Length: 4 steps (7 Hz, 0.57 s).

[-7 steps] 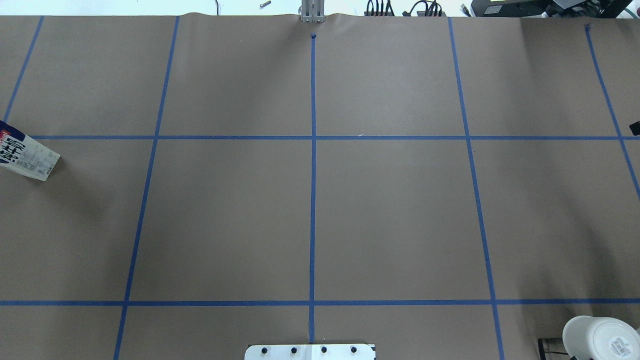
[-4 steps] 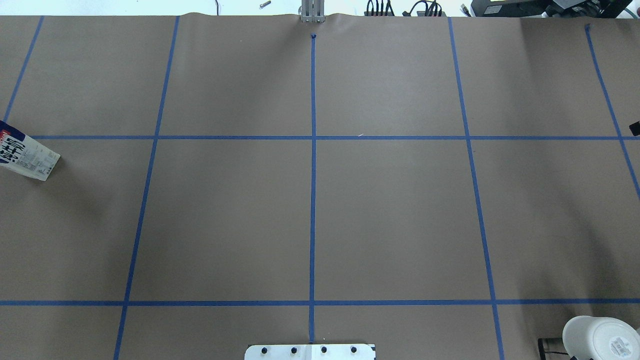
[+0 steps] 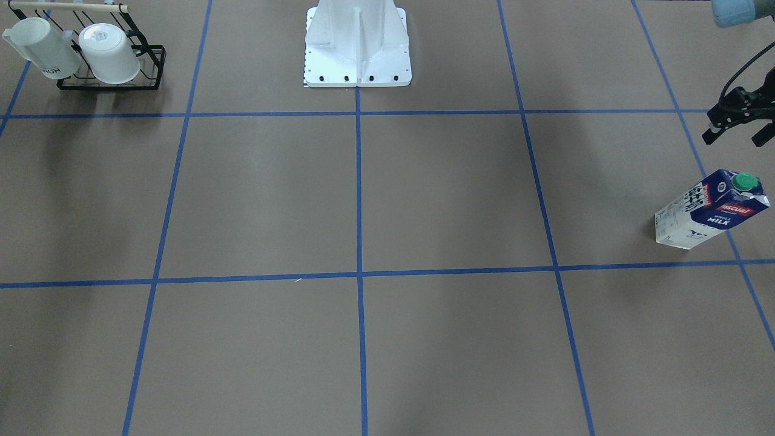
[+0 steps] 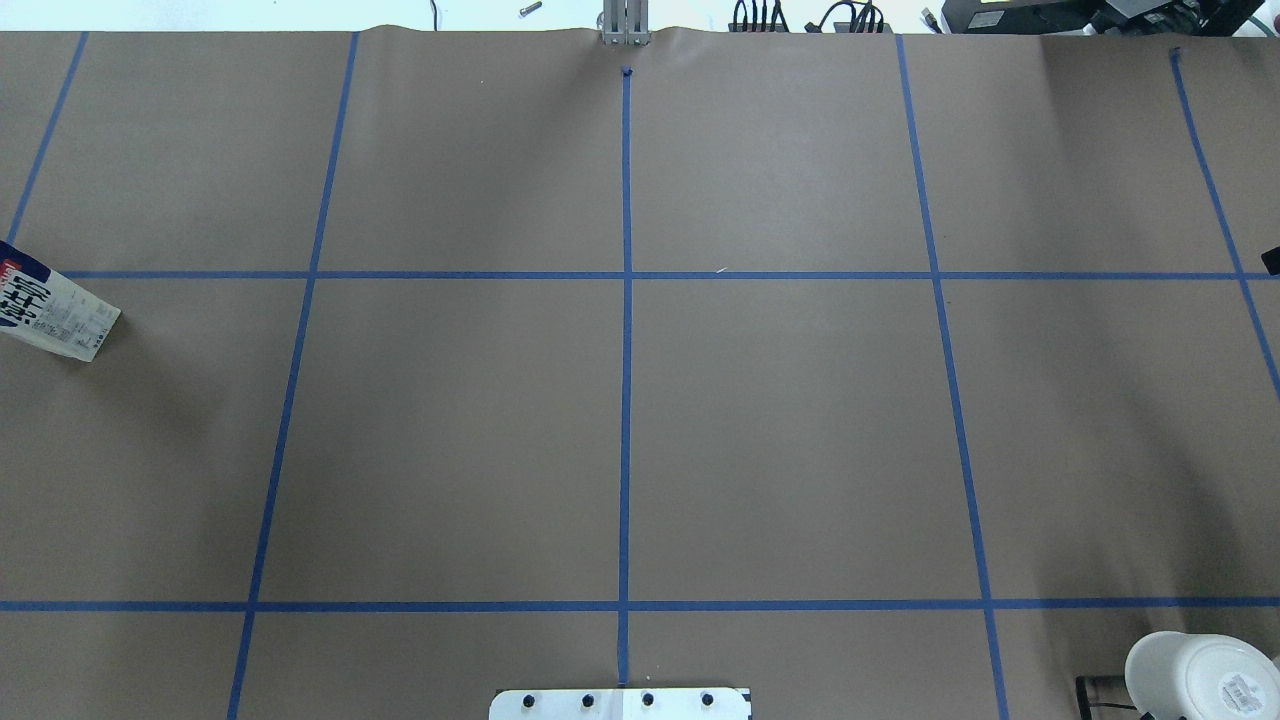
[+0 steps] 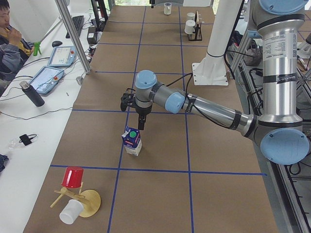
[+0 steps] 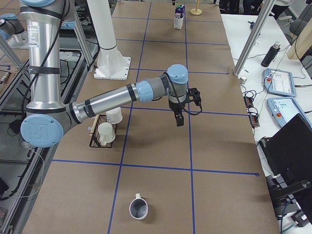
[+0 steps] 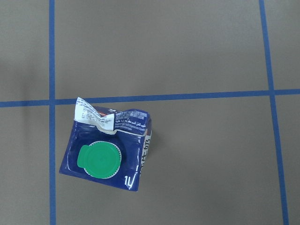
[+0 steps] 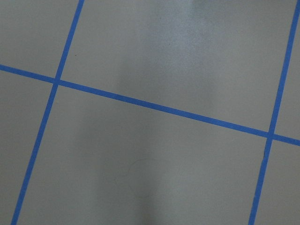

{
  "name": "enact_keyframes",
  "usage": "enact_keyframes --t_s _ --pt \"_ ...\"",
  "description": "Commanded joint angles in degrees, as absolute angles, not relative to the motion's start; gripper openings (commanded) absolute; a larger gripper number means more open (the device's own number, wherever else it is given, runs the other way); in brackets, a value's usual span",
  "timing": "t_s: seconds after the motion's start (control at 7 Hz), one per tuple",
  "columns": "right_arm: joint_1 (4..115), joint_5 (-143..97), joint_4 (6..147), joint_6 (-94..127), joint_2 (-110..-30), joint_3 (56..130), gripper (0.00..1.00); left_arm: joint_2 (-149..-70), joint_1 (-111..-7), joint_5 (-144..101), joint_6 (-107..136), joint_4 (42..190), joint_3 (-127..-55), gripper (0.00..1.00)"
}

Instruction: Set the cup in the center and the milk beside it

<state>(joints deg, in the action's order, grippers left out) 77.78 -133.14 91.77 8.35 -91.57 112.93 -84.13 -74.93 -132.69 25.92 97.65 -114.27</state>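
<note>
The milk [image 3: 714, 209] is a navy and white carton with a green cap. It stands at the table's left end and also shows in the overhead view [image 4: 50, 305], the exterior left view [image 5: 132, 141] and the left wrist view [image 7: 105, 152]. My left gripper [image 3: 732, 140] hovers above and just behind it, with its fingers apart and empty. The cup [image 6: 138, 208], white with a dark grey inside, stands upright near the table's right end. My right gripper [image 6: 178, 119] hangs over bare paper, far from the cup. It is open.
A black wire rack [image 3: 109, 60] with two white mugs stands near the robot's base [image 3: 357, 42] on its right side. A wooden stand [image 5: 77, 199] with a red cup and a white cup sits at the left end. Blue tape lines grid the brown paper.
The milk carton has not moved. The dark tip of the right gripper at the overhead view's right edge has slipped a little further out of view.
</note>
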Motion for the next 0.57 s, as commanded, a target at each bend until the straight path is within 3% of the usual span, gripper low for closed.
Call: enact_keyframes --t_s 0.0,0.43 --pt "77.8 -133.2 91.7 8.4 -91.7 113.2 1.0 -84.2 -74.9 -133.1 25.9 97.6 -114.2 0.98" --pt "77.8 -132.8 91.5 8.4 -92.0 113.3 1.0 -84.3 -74.7 -133.0 25.9 97.6 -114.3 0.98"
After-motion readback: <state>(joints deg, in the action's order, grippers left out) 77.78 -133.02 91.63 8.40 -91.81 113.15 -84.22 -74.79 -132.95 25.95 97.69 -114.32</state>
